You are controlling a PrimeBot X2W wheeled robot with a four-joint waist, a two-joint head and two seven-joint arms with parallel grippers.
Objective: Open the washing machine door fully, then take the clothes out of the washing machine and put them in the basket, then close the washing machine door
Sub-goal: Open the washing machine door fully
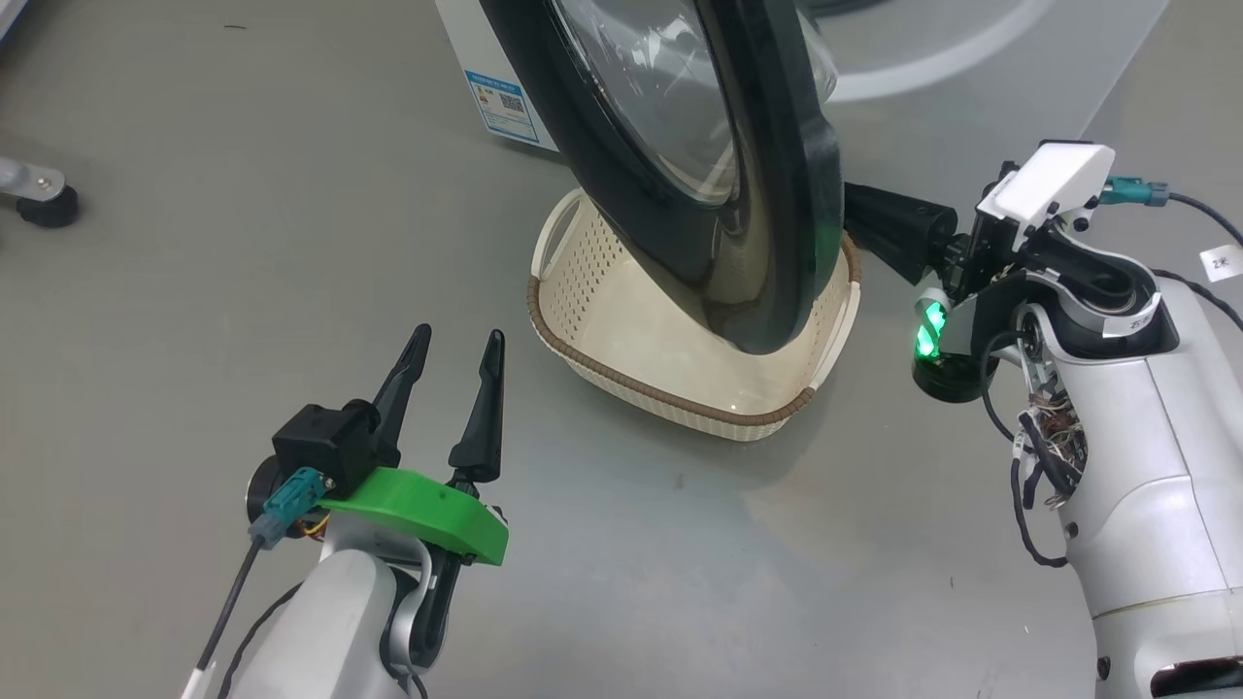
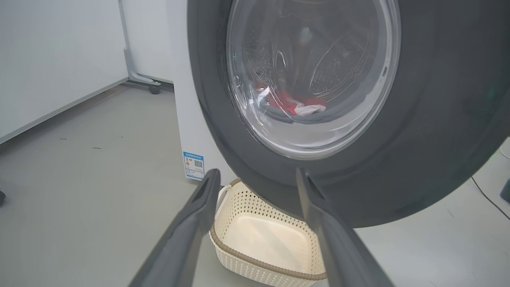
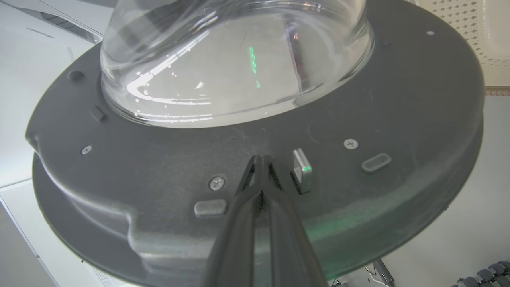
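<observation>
Grey floor point(image 1: 243, 243) forms the ground of the head view. At lower left, nearest the camera, the left gripper point(image 1: 458, 335) is held idle with its fingers spread wide and nothing between them. Just beyond it, at frame centre, the basket point(image 1: 594, 243) is seen empty. The washing machine door point(image 1: 777, 194) is seen at a slant, and its lower rim hangs over the basket. At right of centre the right gripper point(image 3: 261, 159) is shown with its fingers pressed together. Their tips appear to rest on the door's inner face, just beside the latch tongue point(image 3: 301, 169) and below the glass bowl point(image 3: 235, 59).

The right arm is thus the nearer one, and the door lies directly ahead of its fingers. A further push toward frame left is judged necessary before the door is fully open. At the top of the frame stands the washing machine point(image 1: 461, 49). The clothes point(image 2: 285, 101) are made out through the glass, low in the drum.
</observation>
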